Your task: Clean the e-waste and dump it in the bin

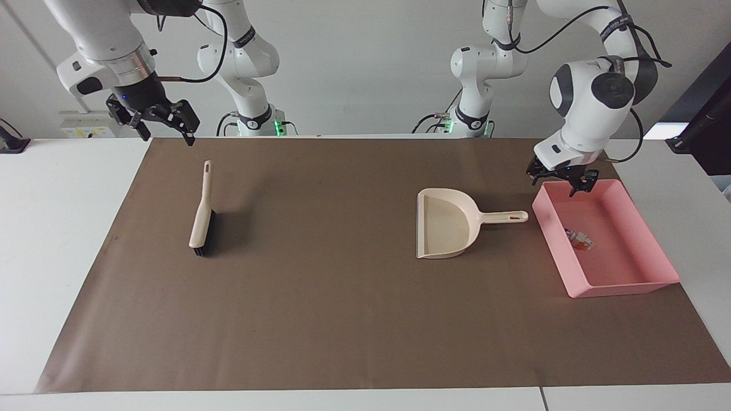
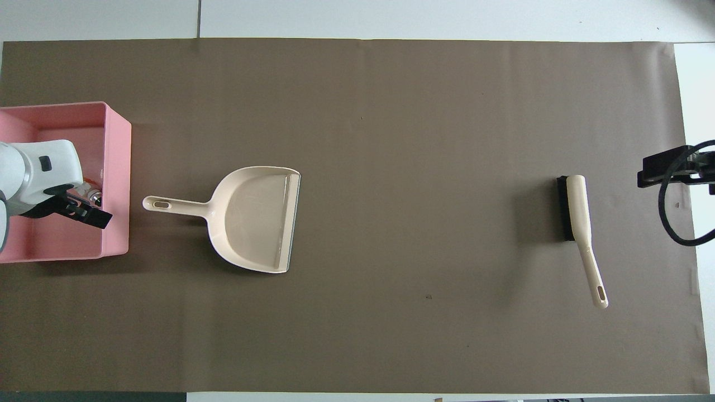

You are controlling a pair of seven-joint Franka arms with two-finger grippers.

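I had the left gripper [image 1: 562,181] raised over the robot-side end of the bin [image 1: 657,282], its fingers apart and holding nothing. Only the facing view showed that gap under it; from overhead the left gripper [image 2: 84,212] simply covered part of the pink tray [image 2: 116,167]. The e-waste [image 1: 578,238] lay inside the bin, plain in the facing view, half hidden by the wrist in the overhead view. At nine o'clock of the bin in the facing view, the dustpan [image 1: 448,224] rested flat, handle toward the bin, apart from it. The right gripper [image 1: 163,127] hung open high above the table in the facing view, at twelve o'clock of the brush [image 1: 201,214]; overhead caught just its tip [image 2: 667,170].
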